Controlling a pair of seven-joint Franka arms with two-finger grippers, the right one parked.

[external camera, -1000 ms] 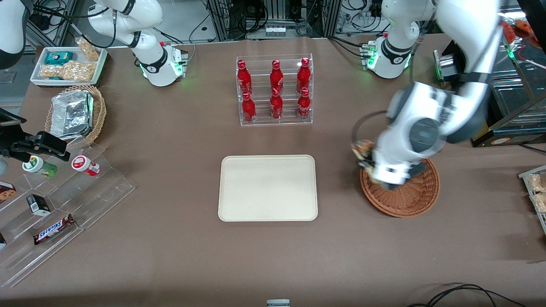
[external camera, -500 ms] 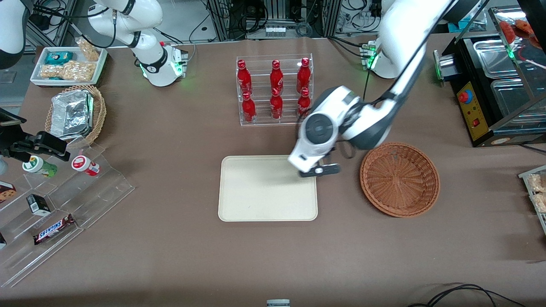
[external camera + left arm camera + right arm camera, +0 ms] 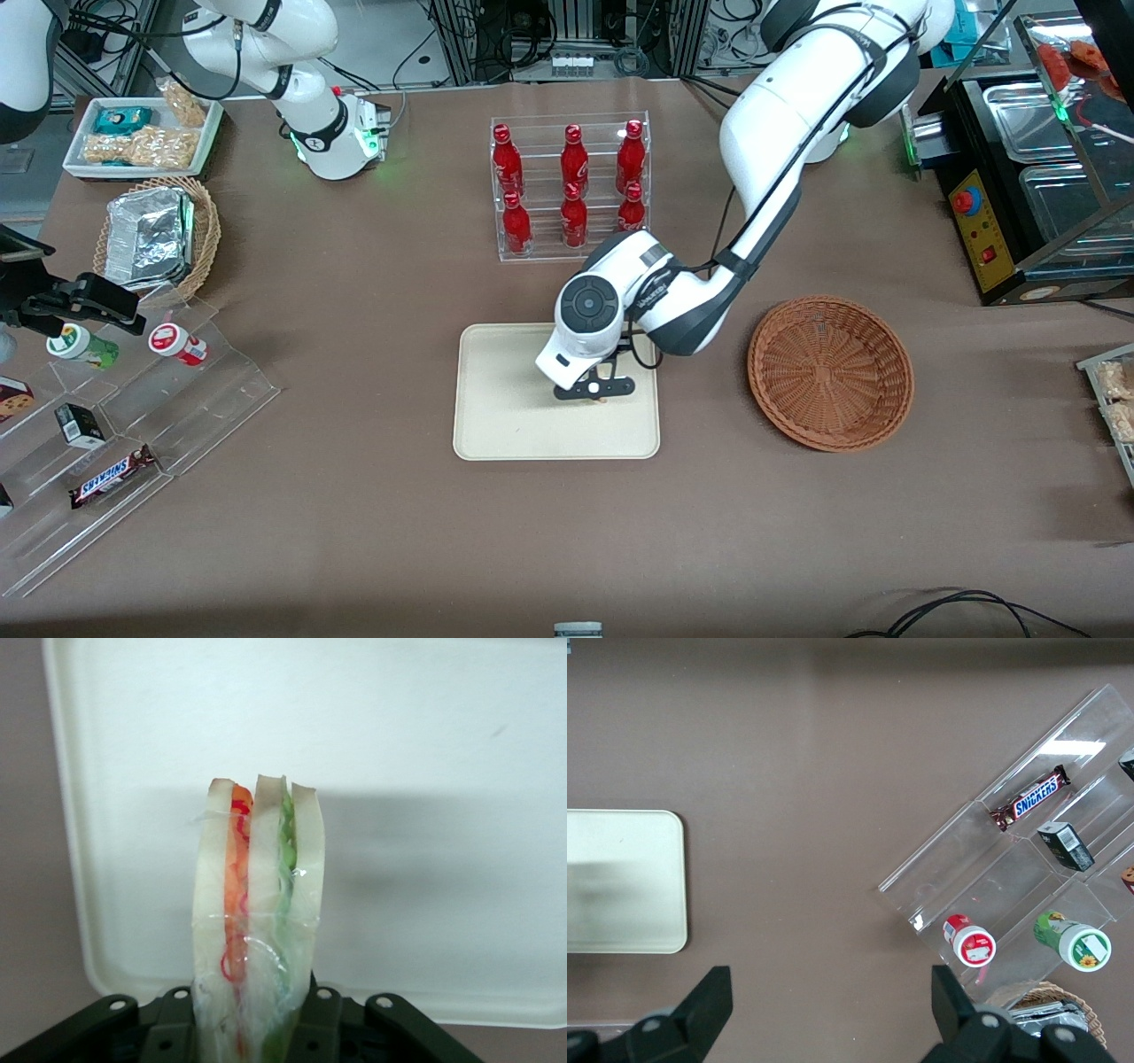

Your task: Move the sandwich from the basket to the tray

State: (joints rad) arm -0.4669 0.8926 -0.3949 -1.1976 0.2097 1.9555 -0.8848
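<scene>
— Cream-coloured and broad, the tray [image 3: 496,425] was the biggest thing in play; the gripper [image 3: 594,388] hung over its middle, toward the edge nearest the basket [image 3: 830,373]; that reddish wicker sat beside the tray with nothing in it.

— And the sandwich [image 3: 257,930]?

— Clamped between the jaws, upright on its cut edge above the tray's pale surface, as the wrist camera showed; whether it touched the tray I could not tell.

— How would it handle?

— Light and soft, I'd judge; three slabs of pale bread with orange-red and green filling, wrapped in clear film that would be slippery; squeeze hard and it would crush; the flat bread faces near the base, where it was held, looked the sensible grip.

— Any writing?

— None on the sandwich; the chocolate bar [image 3: 1028,798] on the clear stepped stand [image 3: 983,850] read SNICKERS; the red bottles [image 3: 573,159] carried white script too small to read.
</scene>
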